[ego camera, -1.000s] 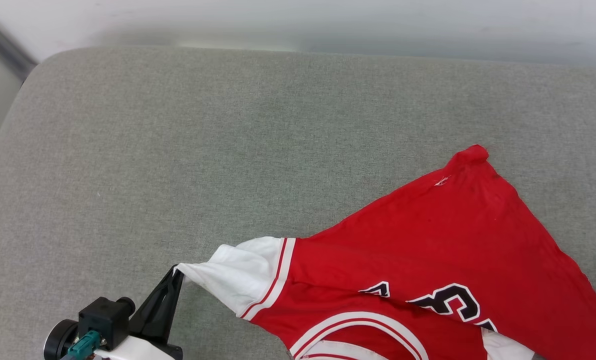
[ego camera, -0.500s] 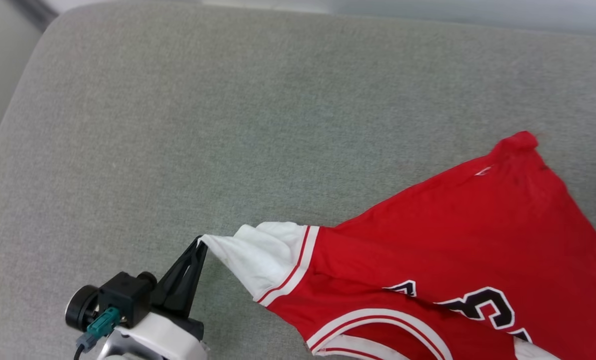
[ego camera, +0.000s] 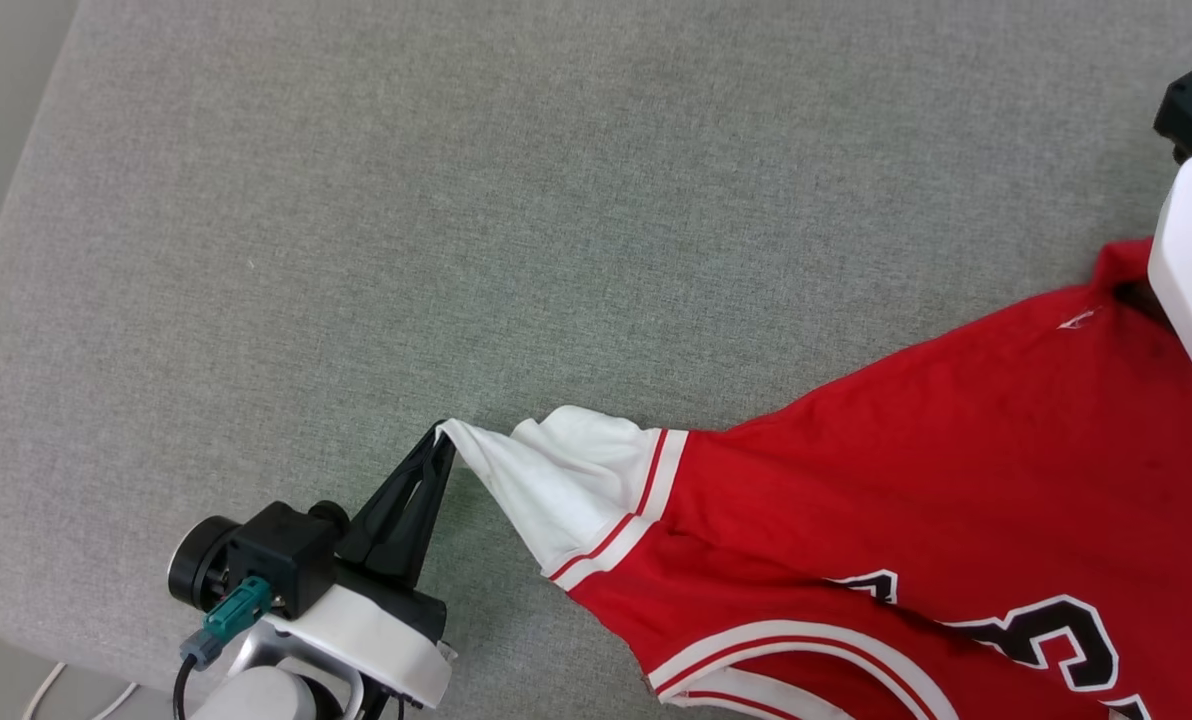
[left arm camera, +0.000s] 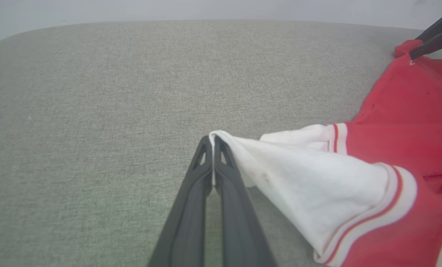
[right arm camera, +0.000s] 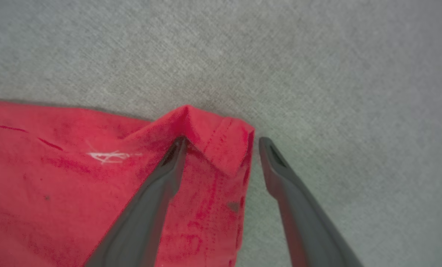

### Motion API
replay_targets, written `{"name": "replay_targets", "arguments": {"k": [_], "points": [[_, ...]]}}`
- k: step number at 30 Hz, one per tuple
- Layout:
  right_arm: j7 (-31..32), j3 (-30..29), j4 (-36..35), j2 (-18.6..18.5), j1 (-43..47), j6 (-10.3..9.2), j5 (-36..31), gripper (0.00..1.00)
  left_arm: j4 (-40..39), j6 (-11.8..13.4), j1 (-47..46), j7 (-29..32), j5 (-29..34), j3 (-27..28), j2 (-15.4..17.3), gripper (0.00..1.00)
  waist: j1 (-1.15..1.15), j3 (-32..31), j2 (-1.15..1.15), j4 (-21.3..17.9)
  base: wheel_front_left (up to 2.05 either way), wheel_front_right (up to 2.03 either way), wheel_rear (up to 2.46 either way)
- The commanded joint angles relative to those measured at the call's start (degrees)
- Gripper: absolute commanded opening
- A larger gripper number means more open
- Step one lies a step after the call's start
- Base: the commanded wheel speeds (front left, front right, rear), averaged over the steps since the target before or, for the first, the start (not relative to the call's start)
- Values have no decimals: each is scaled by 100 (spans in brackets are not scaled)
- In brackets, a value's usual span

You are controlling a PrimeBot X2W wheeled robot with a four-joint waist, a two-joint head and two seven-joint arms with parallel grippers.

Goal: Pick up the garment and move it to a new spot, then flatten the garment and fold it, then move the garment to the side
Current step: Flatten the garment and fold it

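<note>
Flattening stage. My left claw point(left arm camera: 212, 139) is clamped on the white sleeve point(left arm camera: 310, 193) of the red soft-fabric jersey point(ego camera: 906, 480). My right claw point(right arm camera: 223, 140), wide open and empty, straddles the hem corner point(right arm camera: 210, 129); closing on it is judged the next requirement.

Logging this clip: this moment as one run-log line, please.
jersey: unfolded on pad | left hand: shut on sleeve | right hand: open around red corner

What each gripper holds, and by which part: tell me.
Left gripper: shut on the red soft-fabric jersey, pinching the tip of its white sleeve. Right gripper: open astride a red corner, holding nothing.
</note>
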Motion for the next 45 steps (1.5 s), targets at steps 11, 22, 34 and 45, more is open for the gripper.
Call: {"name": "replay_targets", "arguments": {"k": [11,22,34,45], "points": [[-680,920,664,51,119,6,396,0,170,-69,-67,-50,52,44,-89,0,-1,20,0,-38,0,0,0],[-2034,994,517,-78,-370,-3,820,0,40,-29,-161,-25,193,173,197,0,-1,-793,0,-320,0,0,0],[-3411,795,168,-290,-555,-3,1004,0,-440,-317,-1697,505,427,389,478,0,-1,-1495,0,-760,0,0,0],[-3887,55,174,193,-1842,-3,371,0,-138,-806,-4363,1090,584,669,345,0,-1,-923,0,-1018,0,0,0]]}}
